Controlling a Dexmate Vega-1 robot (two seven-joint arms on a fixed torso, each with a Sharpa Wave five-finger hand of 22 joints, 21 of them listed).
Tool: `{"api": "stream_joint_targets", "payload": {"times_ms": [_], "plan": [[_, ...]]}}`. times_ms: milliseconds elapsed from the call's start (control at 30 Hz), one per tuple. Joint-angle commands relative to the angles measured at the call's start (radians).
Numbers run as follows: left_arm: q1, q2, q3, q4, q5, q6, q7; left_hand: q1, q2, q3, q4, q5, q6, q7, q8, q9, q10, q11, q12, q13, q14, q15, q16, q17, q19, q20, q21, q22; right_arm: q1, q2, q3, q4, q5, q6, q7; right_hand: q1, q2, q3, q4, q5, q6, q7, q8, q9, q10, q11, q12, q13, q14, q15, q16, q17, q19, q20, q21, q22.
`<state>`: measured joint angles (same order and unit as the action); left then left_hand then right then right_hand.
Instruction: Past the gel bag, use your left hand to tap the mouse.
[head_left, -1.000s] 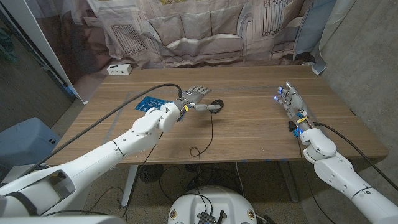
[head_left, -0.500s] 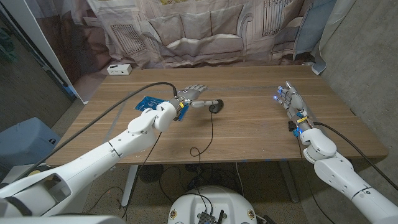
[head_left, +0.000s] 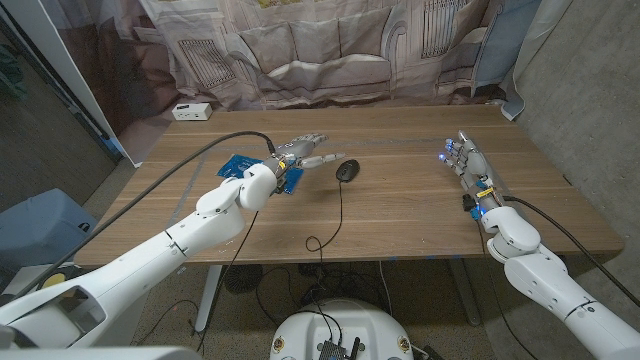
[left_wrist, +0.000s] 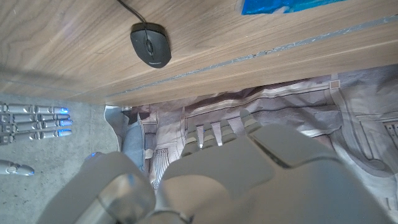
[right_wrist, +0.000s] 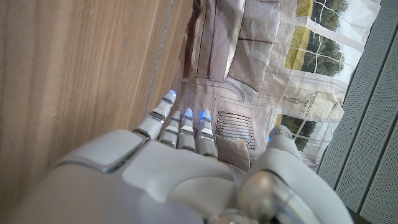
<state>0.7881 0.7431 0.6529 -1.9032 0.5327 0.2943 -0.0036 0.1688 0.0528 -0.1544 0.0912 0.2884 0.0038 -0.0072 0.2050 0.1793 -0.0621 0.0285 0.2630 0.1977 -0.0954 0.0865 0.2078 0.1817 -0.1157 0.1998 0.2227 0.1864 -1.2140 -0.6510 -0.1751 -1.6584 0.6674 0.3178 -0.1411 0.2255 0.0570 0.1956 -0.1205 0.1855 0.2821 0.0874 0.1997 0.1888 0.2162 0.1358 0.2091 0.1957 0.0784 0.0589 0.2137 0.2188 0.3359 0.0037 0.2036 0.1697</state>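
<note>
Retreat step: left hand (head_left: 303, 153), fingers spread and empty, over gel bag (head_left: 252, 167), just short of mouse (head_left: 346, 171). Next: pull further back.

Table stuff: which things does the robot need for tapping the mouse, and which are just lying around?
Needed:
mouse
gel bag
left hand

Just lying around:
white box at the far corner
right hand, waiting above the table

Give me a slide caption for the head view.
Left hand hovers beside the mouse, above the gel bag.
</note>
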Motion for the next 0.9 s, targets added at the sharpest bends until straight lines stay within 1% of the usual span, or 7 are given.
{"api": "stream_joint_targets", "payload": {"times_ms": [33,300,433,467,567,700,900], "plan": [[0.028,0.014,-0.039,-0.014,-0.117,-0.003,0.05,0.014,0.0,-0.011,-0.001,-0.003,0.017,-0.002,0.009,0.001,0.016,0.002,0.007,0.004,0.009,-0.001,0.004,0.002,0.007,0.005,0.002,-0.001,0.006,0.001,-0.001,0.007,0.002,0.013,0.016,-0.003,0.003,-0.003,0.0,-0.002,0.007,-0.002,-0.003,0.001,0.005,-0.001,-0.003,0.003,0.005,0.004,-0.001,0.001,0.006,-0.002,-0.001,0.004],[0.033,0.024,-0.054,-0.021,-0.156,0.0,0.08,0.018,0.003,-0.011,-0.002,-0.004,0.014,-0.002,0.005,0.001,0.027,0.003,0.008,0.004,0.02,-0.006,0.005,0.002,0.007,0.003,-0.001,-0.001,0.015,-0.007,-0.006,0.019,-0.013,0.019,0.028,-0.004,0.003,-0.004,0.0,-0.002,0.007,-0.002,-0.003,0.001,0.005,0.0,-0.003,0.003,0.006,0.003,-0.001,0.001,0.007,-0.002,-0.002,0.004],[0.041,0.026,-0.068,-0.01,-0.198,-0.034,0.098,0.022,0.005,-0.011,-0.003,-0.005,0.02,-0.002,0.005,0.001,0.038,0.003,0.011,0.004,0.031,-0.006,0.006,0.001,0.014,0.002,0.001,-0.001,0.024,0.001,-0.011,0.034,-0.012,0.027,0.035,-0.004,0.003,-0.004,0.0,-0.002,0.007,-0.002,-0.003,0.001,0.005,0.0,-0.003,0.003,0.006,0.003,-0.001,0.001,0.007,-0.002,-0.002,0.004],[0.043,0.026,-0.073,-0.006,-0.21,-0.041,0.101,0.024,0.006,-0.011,-0.003,-0.006,0.022,-0.002,0.005,0.001,0.046,0.004,0.013,0.004,0.035,-0.007,0.006,0.001,0.009,-0.004,-0.002,-0.001,0.026,0.001,-0.013,0.037,-0.012,0.026,0.036,-0.004,0.003,-0.004,0.0,-0.002,0.007,-0.002,-0.003,0.001,0.006,0.001,-0.003,0.003,0.006,0.003,-0.001,0.001,0.007,-0.002,-0.002,0.004],[0.056,0.024,-0.093,0.007,-0.256,-0.07,0.119,0.026,0.007,-0.011,-0.004,-0.006,0.03,-0.001,0.006,0.001,0.055,0.004,0.015,0.004,0.044,-0.011,0.008,0.001,0.009,-0.007,-0.003,-0.001,0.032,0.006,-0.017,0.04,-0.005,0.02,0.035,-0.004,0.003,-0.004,0.0,-0.002,0.008,-0.002,-0.003,0.001,0.007,0.0,-0.003,0.003,0.006,0.003,-0.001,0.001,0.008,-0.002,-0.002,0.004],[0.074,0.017,-0.131,0.053,-0.351,-0.16,0.142,0.032,0.01,-0.012,-0.005,-0.008,0.045,0.002,0.008,0.001,0.074,0.01,0.018,0.003,0.062,-0.013,0.01,0.001,0.028,-0.008,0.001,-0.002,0.035,0.019,-0.02,0.043,-0.013,0.036,0.026,-0.005,0.003,-0.004,0.0,-0.002,0.007,-0.003,-0.003,0.001,0.006,0.0,-0.003,0.003,0.006,0.003,0.0,0.001,0.008,-0.002,-0.002,0.004],[0.082,0.017,-0.148,0.073,-0.402,-0.206,0.161,0.04,0.012,-0.011,-0.009,-0.01,0.065,0.007,0.012,0.001,0.092,0.012,0.021,0.003,0.081,-0.014,0.012,0.001,0.047,-0.007,0.005,-0.002,0.029,0.008,-0.019,0.03,-0.014,0.027,0.025,-0.004,0.003,-0.005,-0.001,-0.002,0.007,-0.002,-0.003,0.001,0.006,0.0,-0.003,0.003,0.007,0.003,-0.001,0.001,0.008,-0.002,-0.003,0.004]]}}
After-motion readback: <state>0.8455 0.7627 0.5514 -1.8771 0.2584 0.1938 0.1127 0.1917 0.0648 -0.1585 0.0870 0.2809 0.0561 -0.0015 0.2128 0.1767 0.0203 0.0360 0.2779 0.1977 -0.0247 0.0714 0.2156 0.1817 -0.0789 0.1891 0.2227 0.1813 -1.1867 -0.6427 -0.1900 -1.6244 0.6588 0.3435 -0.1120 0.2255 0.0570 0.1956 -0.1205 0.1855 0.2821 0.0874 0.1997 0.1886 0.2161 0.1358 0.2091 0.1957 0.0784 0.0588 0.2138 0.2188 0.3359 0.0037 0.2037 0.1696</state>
